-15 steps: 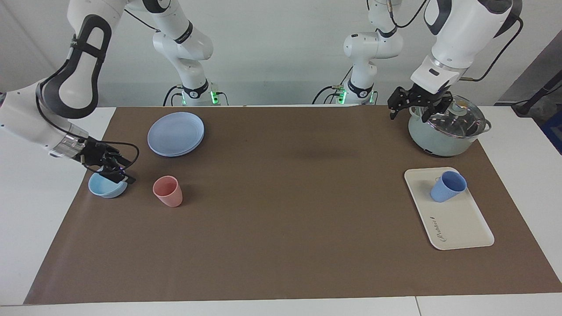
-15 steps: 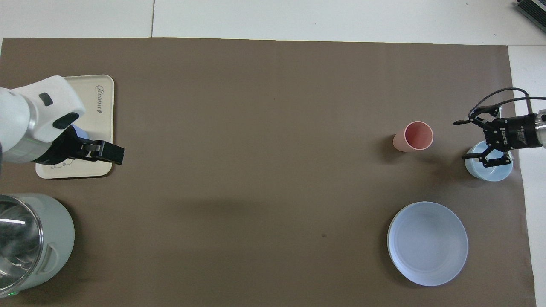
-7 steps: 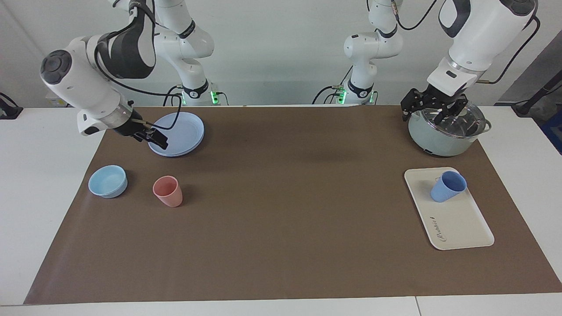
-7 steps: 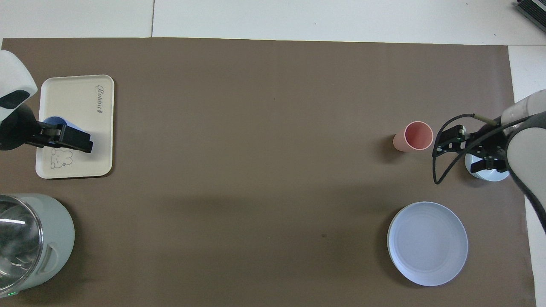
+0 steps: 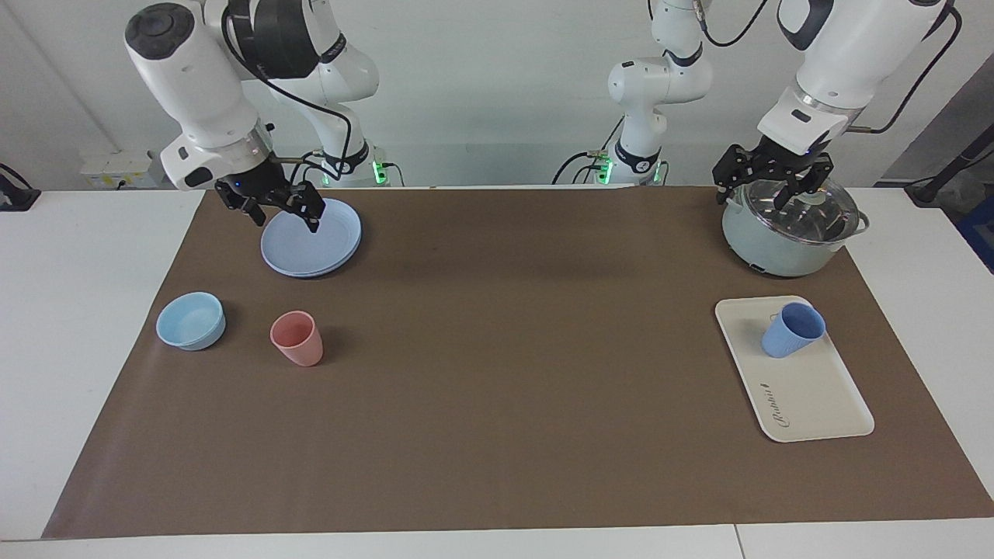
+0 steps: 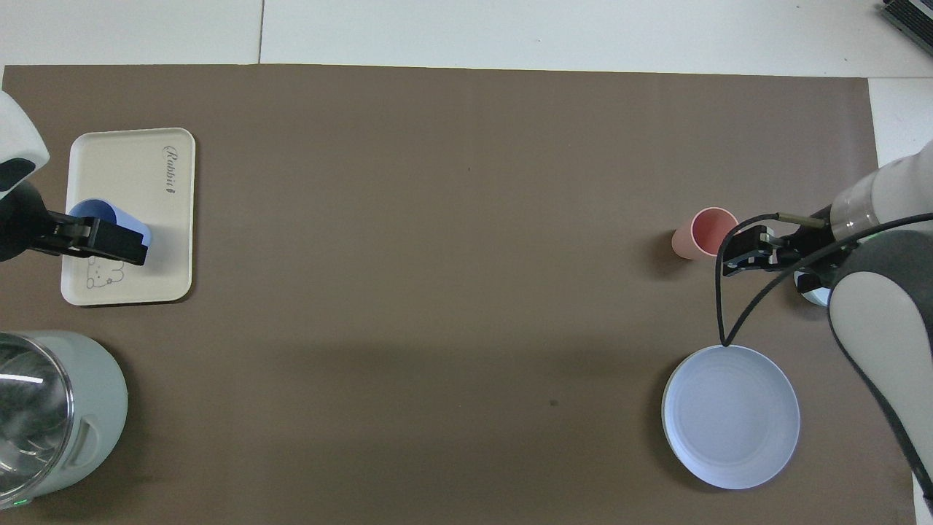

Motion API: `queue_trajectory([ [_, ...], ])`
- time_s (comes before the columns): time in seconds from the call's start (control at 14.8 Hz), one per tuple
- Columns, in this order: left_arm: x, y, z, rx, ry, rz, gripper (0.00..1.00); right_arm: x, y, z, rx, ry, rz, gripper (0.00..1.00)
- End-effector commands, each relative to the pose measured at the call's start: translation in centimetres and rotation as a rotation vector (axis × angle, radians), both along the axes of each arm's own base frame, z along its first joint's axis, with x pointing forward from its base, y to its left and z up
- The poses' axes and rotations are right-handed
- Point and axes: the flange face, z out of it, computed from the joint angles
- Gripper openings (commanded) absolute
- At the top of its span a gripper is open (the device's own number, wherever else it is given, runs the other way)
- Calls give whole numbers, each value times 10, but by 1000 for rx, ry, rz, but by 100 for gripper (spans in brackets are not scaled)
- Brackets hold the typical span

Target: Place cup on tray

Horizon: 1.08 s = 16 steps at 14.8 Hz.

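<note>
The periwinkle-blue cup point(image 5: 792, 330) stands on the cream tray point(image 5: 811, 396), on the tray's end nearer the robots, free of both grippers. In the overhead view the cup point(image 6: 91, 211) is partly covered by my raised left gripper point(image 6: 109, 244), above the tray point(image 6: 157, 233). In the facing view my left gripper point(image 5: 773, 190) is open and empty, up in the air over the tray. My right gripper point(image 5: 273, 213) is open and empty up in the air near the pink tumbler; it also shows in the overhead view point(image 6: 747, 251).
A grey-green pot with a glass lid point(image 5: 792, 233) stands near the tray, nearer the robots. At the right arm's end are the blue plate point(image 5: 311, 241), a pink tumbler point(image 5: 297, 338) and a light-blue bowl point(image 5: 190, 320).
My right gripper rose from the light-blue bowl, left it on the table, and swung toward the pink tumbler. My left gripper lifted slightly over the tray. The cup has not moved.
</note>
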Motion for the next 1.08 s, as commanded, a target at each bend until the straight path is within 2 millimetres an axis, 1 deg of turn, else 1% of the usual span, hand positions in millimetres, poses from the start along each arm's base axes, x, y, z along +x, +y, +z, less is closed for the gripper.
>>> queue_trajectory([
  [0.0,-9,4,1,20,12,-11,100,10,-8,31,-49,-68,47,99],
  [0.13,-10,5,2,27,32,-9,100,15,-12,51,-59,-104,74,99],
  [0.2,-11,5,9,29,42,-12,100,15,-16,60,-62,-111,70,99],
  [0.34,-11,5,10,28,41,-12,100,23,-14,67,-66,-98,76,100],
  [0.4,-11,7,11,28,42,-9,100,21,-15,72,-68,-89,78,100],
  [0.47,-11,7,15,28,32,-7,100,21,-14,70,-57,-83,80,100],
  [0.54,-12,7,16,27,24,-7,100,20,-14,62,-51,-66,81,100],
  [0.67,-14,6,11,29,30,-9,100,12,-14,53,-49,-37,85,100],
  [1.01,-15,5,7,29,30,-7,100,10,-15,51,-47,-29,105,100],
])
